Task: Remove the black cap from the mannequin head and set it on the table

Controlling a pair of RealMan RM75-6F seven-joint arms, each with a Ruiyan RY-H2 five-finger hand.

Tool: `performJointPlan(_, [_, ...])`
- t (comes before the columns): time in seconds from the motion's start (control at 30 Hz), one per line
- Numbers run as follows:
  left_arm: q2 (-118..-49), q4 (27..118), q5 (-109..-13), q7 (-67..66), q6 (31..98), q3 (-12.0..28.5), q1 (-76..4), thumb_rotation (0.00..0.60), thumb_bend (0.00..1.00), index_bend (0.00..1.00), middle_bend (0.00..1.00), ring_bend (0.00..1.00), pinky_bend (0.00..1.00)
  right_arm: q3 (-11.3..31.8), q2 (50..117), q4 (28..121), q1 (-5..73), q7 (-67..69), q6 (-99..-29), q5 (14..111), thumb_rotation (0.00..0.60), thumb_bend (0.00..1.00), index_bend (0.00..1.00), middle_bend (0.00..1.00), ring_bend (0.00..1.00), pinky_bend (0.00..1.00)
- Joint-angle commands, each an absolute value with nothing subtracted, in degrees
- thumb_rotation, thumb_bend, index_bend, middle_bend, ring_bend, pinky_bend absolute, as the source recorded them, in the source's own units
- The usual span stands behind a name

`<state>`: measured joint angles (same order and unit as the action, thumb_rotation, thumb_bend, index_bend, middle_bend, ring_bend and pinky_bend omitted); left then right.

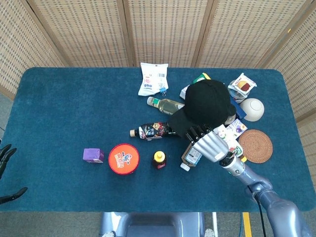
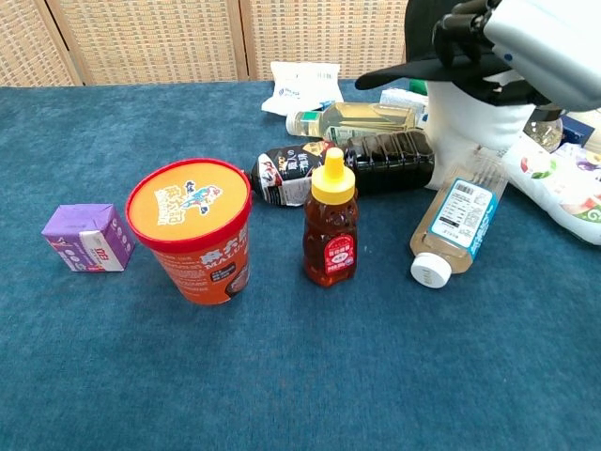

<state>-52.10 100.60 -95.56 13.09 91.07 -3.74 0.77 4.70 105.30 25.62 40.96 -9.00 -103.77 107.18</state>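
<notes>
The black cap sits on the white mannequin head at the right of the table. My right hand grips the cap's brim from the front, dark fingers curled over it. In the chest view the brim is raised, so the white face shows beneath it. My left hand hangs off the table's left edge, fingers apart, holding nothing.
Around the mannequin lie a dark sauce bottle, a clear bottle, a capped bottle and snack packs. A honey bottle, an orange tub and a purple box stand in front. A woven coaster and white bowl lie right.
</notes>
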Motion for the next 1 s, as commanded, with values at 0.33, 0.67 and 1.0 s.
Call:
performJointPlan(0.33, [-51.38, 100.49, -95.22, 14.08, 90.25, -3.86, 0.42, 0.6, 0.12, 0.0, 0.0, 0.0, 0.13, 7.69, 103.25, 28.67, 45.04, -10.25, -101.51, 102.57, 0.6, 0.53, 0.62, 0.71, 0.76, 0.91])
performJointPlan(0.67, [-51.29, 100.56, -95.48, 13.4, 89.34, -4.1, 0.03, 0.6, 0.12, 0.0, 0.0, 0.0, 0.13, 10.48, 101.81, 29.74, 47.63, -11.03, -96.87, 97.96, 0.6, 0.54, 0.63, 0.71, 0.77, 0.92])
performJointPlan(1.0, [-51.17, 100.8, -95.11, 13.26, 88.85, -4.02, -0.25, 0.6, 0.12, 0.0, 0.0, 0.0, 0.13, 13.74, 99.19, 30.03, 50.54, -11.74, -93.63, 93.71, 0.6, 0.54, 0.63, 0.71, 0.77, 0.92])
